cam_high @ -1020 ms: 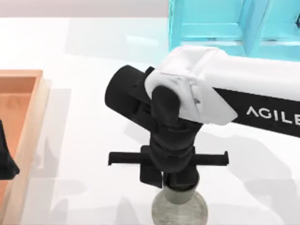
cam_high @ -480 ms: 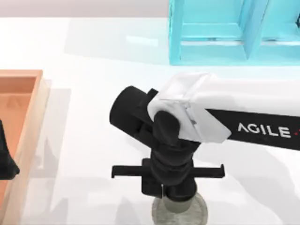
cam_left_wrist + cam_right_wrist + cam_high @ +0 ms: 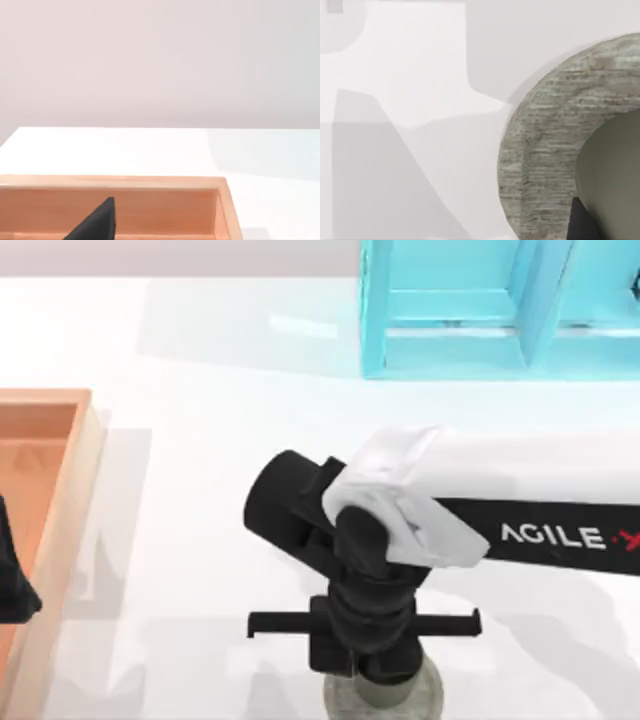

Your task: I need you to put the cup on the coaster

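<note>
Starting at the left of the table, the wooden tray [image 3: 45,510] sits against the edge with the left gripper's black fingertip over it; the left wrist view looks across that same tray's rim [image 3: 110,182] and that same fingertip, so the left arm is parked over there. I cannot tell how its fingers stand.

Moving right, past bare white table [image 3: 190,360], the right arm reaches in from the right side, and the right gripper [image 3: 385,680] points straight down at the near edge. Under it the cup [image 3: 385,695] peeks out, standing on the coaster [image 3: 430,695]. The right wrist view shows the coaster's mottled rim [image 3: 540,150] ringing the cup's olive wall [image 3: 610,180], with a dark fingertip [image 3: 580,222] touching the cup's side. So the hand looks narrow, closed around the cup.

At the far back right stands a pale blue shelf [image 3: 450,310], well apart from the action.

My call: the cup is down, or nearly so. What's left is letting go and lifting clear.

The cup stands upright, its long axis vertical and its mouth presumably up under the hand.
</note>
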### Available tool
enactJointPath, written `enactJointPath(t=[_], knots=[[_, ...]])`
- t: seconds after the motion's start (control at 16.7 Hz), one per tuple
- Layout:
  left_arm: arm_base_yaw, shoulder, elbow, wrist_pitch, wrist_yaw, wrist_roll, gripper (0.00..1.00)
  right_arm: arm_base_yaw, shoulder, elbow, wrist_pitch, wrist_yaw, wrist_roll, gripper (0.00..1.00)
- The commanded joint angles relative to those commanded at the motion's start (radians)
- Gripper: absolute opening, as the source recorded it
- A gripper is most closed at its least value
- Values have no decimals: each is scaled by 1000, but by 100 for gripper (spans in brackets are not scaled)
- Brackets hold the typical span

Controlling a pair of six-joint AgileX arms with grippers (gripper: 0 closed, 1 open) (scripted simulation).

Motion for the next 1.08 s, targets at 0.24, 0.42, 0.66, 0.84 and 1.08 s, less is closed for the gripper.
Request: enactJointPath(t=[0.24, 0.42, 0.66, 0.84, 1.08], knots=[[0, 0, 0, 0, 0, 0, 100, 0, 0, 0, 0, 0, 0, 38], [0, 0, 0, 0, 0, 0, 100, 0, 0, 0, 0, 0, 0, 60], [0, 0, 0, 0, 0, 0, 100, 0, 0, 0, 0, 0, 0, 90], [0, 0, 0, 0, 0, 0, 100, 0, 0, 0, 0, 0, 0, 100], [0, 0, 0, 0, 0, 0, 100, 0, 0, 0, 0, 0, 0, 100]])
